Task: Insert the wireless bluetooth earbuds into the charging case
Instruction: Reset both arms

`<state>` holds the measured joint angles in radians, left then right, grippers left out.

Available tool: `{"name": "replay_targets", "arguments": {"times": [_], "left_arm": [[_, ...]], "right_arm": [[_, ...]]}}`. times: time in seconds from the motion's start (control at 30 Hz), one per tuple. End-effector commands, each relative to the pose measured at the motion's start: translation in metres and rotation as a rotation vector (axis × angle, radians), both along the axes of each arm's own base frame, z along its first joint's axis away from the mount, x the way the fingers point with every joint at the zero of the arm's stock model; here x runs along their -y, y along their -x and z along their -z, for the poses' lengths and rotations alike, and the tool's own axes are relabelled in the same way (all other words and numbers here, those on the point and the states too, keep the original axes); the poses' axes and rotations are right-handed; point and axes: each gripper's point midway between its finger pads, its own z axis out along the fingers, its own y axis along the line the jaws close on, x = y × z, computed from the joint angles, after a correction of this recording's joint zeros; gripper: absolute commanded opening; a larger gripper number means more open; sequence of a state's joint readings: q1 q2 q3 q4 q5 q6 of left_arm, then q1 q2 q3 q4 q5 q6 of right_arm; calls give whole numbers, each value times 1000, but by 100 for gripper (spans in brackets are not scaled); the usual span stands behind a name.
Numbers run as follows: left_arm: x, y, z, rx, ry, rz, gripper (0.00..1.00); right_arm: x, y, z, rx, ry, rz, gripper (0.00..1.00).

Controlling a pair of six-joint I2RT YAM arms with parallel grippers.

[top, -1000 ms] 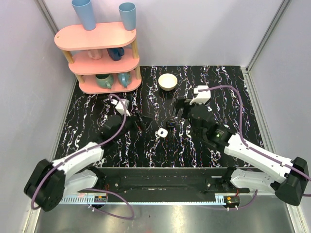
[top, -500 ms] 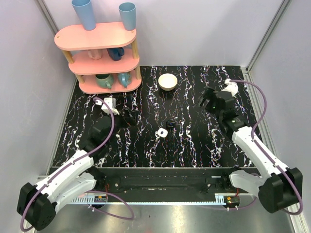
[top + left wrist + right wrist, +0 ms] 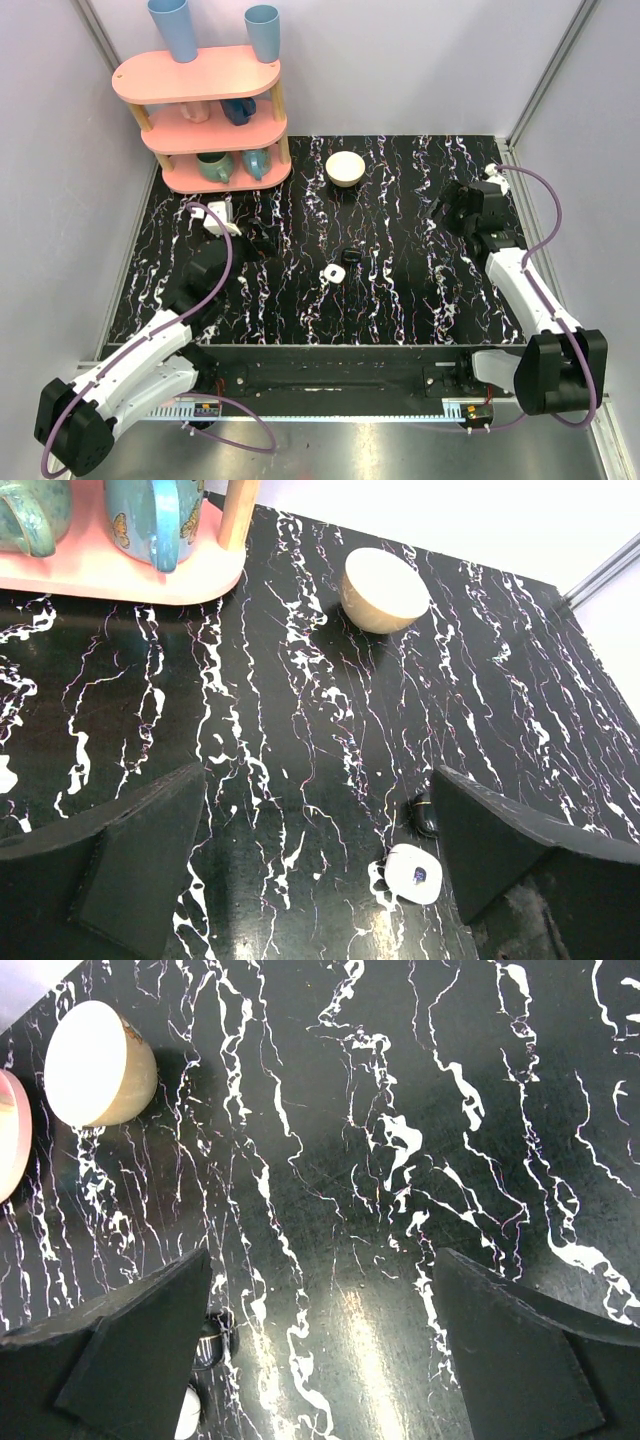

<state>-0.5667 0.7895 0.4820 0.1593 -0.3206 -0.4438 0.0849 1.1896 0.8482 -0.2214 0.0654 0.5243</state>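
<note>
White charging case (image 3: 332, 272) unmoved, arms drawn back — left gripper (image 3: 263, 244), right gripper (image 3: 445, 209) both wide, empty

I see bare table (image 3: 300, 310) on the near, left and right sides of the charging case (image 3: 332, 272). Only the small black block (image 3: 351, 256) crowds it, just beside its far-right corner. The bowl (image 3: 345, 168) and pink shelf (image 3: 200, 82) stand well apart at the far edge.

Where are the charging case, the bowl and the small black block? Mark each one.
charging case (image 3: 408, 870): left wrist view, white top beside its dark spot.
bowl (image 3: 345, 168): top external view, its pale middle.
small black block (image 3: 351, 256): top external view, its top face.
</note>
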Motion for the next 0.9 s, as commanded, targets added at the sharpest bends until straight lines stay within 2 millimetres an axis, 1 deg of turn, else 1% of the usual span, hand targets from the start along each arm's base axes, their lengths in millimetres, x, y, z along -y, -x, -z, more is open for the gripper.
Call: {"name": "replay_targets", "arguments": {"times": [0.0,0.07,0.17,0.2,0.23,0.27,0.3,0.33,0.4,0.47,0.5,0.6,0.63,0.7,0.73,0.77,0.83,0.87], "left_arm": [[-7,-6,-26,58,35,-48,99],[-8,-6,-26,53,34,-56,99],[-16,-7,-27,41,42,-109,99],[-23,-8,-26,37,49,-150,99],[-26,-9,-26,33,52,-174,99],[-31,-9,-22,16,47,-200,99],[-40,-10,-22,11,55,-256,99],[-44,-10,-22,7,58,-283,99],[-57,-9,-17,-14,54,-360,99],[-63,-8,-13,-28,35,-387,99],[-65,-8,-13,-27,35,-404,99],[-67,-7,-11,-28,30,-412,99],[-68,-7,-12,-26,33,-413,99],[-72,-6,-13,-20,43,-439,99],[-74,-6,-13,-17,45,-450,99],[-75,-6,-13,-14,47,-457,99],[-80,-5,-14,-9,51,-482,99],[-82,-4,-13,-10,49,-490,99]], "right_arm": [[-2,-15,-22,63,38,-48,100],[-3,-16,-18,51,43,-56,100],[-8,-16,-15,40,34,-87,100],[-9,-17,-14,39,35,-95,100],[-18,-16,-15,36,15,-142,100],[-20,-17,-13,29,17,-163,100],[-22,-17,-14,31,18,-180,100],[-22,-18,-12,26,26,-191,100],[-15,-20,-11,25,62,-166,100],[-2,-21,-6,14,105,-105,100],[1,-21,-6,14,117,-94,100],[8,-19,-4,14,139,-64,100],[14,-21,-5,25,153,-26,100],[25,-17,-1,27,168,37,100],[36,-20,-6,55,198,95,100],[42,-16,-2,56,222,115,100],[52,-14,0,86,270,145,100],[55,-13,-4,109,304,137,100]]}}
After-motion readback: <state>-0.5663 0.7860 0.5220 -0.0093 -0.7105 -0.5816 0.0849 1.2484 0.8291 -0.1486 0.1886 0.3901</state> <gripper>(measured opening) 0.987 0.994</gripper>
